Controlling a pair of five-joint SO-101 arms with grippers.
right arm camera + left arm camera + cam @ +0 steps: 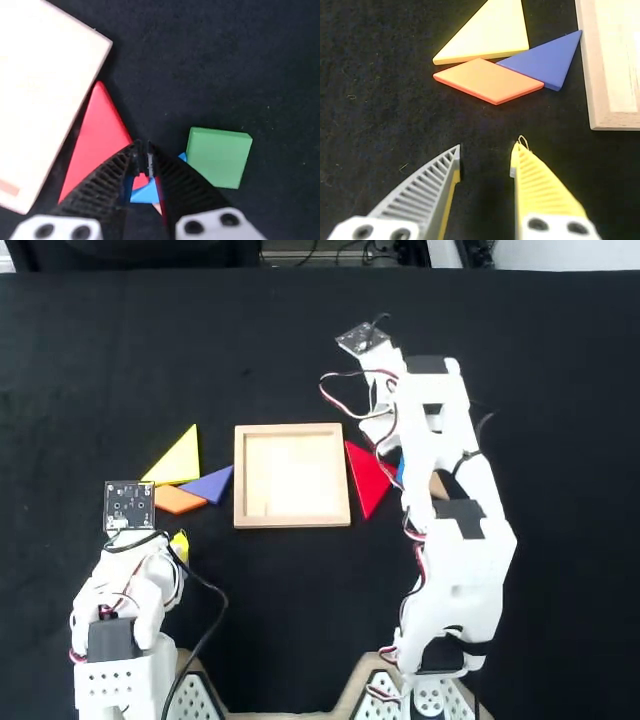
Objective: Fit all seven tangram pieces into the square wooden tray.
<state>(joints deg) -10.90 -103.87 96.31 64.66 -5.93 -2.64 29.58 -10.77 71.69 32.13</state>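
Note:
The square wooden tray (292, 433) (603, 75) (45, 80) lies mid-table with nothing in it. Left of it a yellow triangle (178, 460) (490, 32), a blue triangle (212, 483) (547, 60) and an orange parallelogram (178, 499) (487, 81) lie close together. A red triangle (365, 475) (95, 145) lies against the tray's right side, with a green square (219, 156) and a light blue piece (145, 192) beside it. My left gripper (487, 152) (172, 543) stands open, short of the orange parallelogram. My right gripper (142, 150) is shut, tips over the red triangle's edge by the light blue piece.
The table is covered in black cloth. The right arm (440, 470) stretches over the pieces right of the tray and hides most of them in the high view. A small pinkish corner (157, 207) peeks out beneath the right gripper's fingers.

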